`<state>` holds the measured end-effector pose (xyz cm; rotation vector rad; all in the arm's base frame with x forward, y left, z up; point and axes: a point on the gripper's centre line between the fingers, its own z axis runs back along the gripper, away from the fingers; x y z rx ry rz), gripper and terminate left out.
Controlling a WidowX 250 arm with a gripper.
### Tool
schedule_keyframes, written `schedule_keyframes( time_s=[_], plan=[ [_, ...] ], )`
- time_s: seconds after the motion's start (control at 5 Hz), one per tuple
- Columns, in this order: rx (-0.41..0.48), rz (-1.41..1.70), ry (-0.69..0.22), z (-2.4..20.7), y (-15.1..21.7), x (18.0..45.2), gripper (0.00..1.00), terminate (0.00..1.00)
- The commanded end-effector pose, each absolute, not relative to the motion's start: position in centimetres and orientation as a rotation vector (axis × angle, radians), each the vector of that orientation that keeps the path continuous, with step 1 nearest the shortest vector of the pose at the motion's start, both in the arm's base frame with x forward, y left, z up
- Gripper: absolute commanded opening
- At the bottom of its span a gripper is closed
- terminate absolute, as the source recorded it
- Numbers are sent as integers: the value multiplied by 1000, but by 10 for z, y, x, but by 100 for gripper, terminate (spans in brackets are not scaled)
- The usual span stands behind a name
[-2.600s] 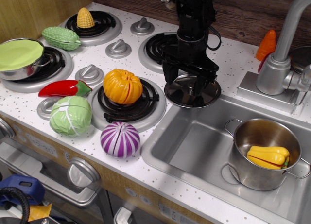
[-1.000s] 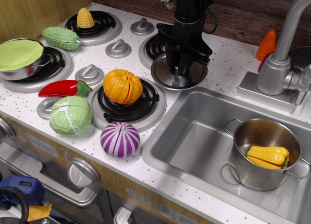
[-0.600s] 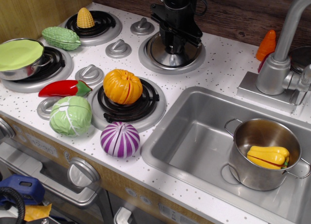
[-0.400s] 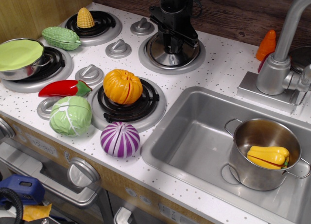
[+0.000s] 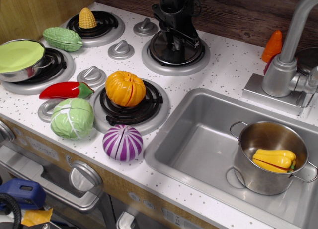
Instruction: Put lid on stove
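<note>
A purple onion [image 5: 122,142] and an orange pumpkin [image 5: 125,88] sit at the front of the stove [image 5: 228,65]. Behind them, the lid [image 5: 175,50] lies on the back right burner, the black gripper [image 5: 175,36] upon it; its opening cannot be judged.

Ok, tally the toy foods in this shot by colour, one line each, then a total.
Yellow: 2, corn, yellow pepper in the pot
Green: 2, bumpy gourd, cabbage
Orange: 2, pumpkin, carrot
Red: 1, chili
Purple: 1, onion
Total: 8
</note>
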<state>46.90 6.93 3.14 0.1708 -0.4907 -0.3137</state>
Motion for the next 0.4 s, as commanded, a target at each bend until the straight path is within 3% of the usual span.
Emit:
schedule_keyframes(
  time_s=[0.0, 0.2],
  plan=[
    [182, -316, -549, 53, 85, 477, 100, 0],
    [182, -316, -549, 53, 85, 477, 100, 100]
  ],
)
